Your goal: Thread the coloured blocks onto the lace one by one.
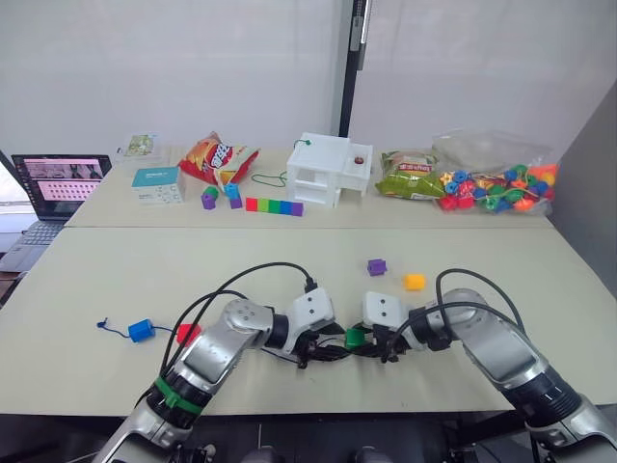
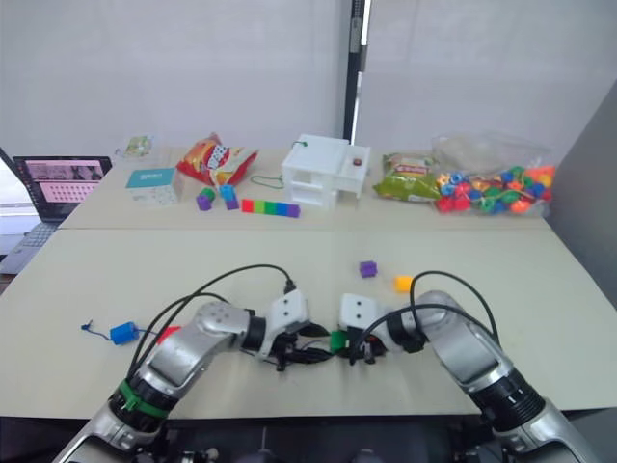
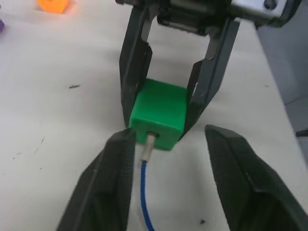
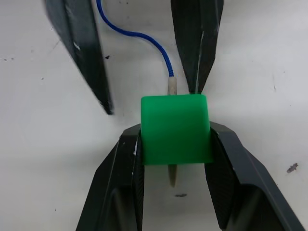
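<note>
Right tool [image 4: 174,144] clamped green block [image 4: 176,129]; lace [image 3: 143,192] tip ran through its hole, toward the right wrist. Left tool [image 3: 168,144] was close by.

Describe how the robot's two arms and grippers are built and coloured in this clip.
Both arms have silver-grey metal shells with black joints and looping black cables. The left arm wears a green band near the elbow. A white boxy wrist housing sits behind both the left gripper and the right gripper, each with two black tapered fingers.

A lab or office room: plain tables [image 1: 116,280], white walls, a laptop [image 1: 53,193], snack bags [image 1: 217,159].
</note>
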### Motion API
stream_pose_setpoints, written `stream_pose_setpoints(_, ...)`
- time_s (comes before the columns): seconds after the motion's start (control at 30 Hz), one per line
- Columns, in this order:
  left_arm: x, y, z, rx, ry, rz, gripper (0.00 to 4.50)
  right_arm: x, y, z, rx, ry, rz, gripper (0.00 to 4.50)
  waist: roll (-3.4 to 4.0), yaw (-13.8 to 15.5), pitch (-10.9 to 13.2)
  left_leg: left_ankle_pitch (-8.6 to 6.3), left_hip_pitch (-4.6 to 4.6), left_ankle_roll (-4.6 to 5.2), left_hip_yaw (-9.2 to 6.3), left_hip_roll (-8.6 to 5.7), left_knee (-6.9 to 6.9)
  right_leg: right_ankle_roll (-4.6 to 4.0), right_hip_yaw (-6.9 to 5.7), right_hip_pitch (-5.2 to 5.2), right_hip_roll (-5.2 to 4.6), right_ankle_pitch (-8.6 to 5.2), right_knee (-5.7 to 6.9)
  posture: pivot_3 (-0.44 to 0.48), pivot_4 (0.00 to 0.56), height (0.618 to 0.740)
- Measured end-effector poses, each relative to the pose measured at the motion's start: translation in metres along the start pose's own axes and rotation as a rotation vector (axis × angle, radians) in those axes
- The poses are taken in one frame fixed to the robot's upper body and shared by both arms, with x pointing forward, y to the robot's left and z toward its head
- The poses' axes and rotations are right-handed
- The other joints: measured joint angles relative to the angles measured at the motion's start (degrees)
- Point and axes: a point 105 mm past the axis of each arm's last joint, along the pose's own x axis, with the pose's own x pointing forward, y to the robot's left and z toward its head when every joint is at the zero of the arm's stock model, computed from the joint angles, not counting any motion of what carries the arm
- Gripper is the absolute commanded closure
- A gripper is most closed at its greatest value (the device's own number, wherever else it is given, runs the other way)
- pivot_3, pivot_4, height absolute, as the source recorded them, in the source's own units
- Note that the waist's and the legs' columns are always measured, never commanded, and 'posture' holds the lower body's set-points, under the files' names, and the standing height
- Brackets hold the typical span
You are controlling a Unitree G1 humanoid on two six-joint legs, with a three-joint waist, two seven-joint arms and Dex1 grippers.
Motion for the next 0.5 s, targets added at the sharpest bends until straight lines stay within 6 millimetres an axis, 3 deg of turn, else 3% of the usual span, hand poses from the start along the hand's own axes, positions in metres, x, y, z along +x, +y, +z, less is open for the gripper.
stream_pose_setpoints(0.17,-0.011,0.0,-0.024,-0.034,0.059,0.069,2.22,-0.001,0.0,-0.001,0.001,0.006,-0.002,3.31,0.0,0.1,0.0,0.0,0.04,0.0,0.01,-0.02,0.01,-0.01,0.0,0.04,-0.03,-0.01,0.02,0.0,0.15,0.74)
stream_pose_setpoints(0.33,-0.009,0.0,-0.026,-0.021,0.038,0.11,2.22,-0.002,0.0,-0.002,0.003,0.009,-0.001,3.31,-0.01,0.3,0.0,0.0,0.06,0.0,0.0,-0.02,0.01,-0.01,-0.01,0.06,-0.06,-0.01,0.04,0.0,0.15,0.74)
stream_pose_setpoints(0.5,-0.006,0.004,-0.029,0.012,0.038,0.132,3.69,-0.003,0.001,-0.003,0.008,0.014,0.001,3.31,0.0,0.5,0.0,0.0,0.14,0.0,0.0,-0.04,0.01,-0.01,-0.02,0.15,-0.09,-0.01,0.03,0.0,0.15,0.74)
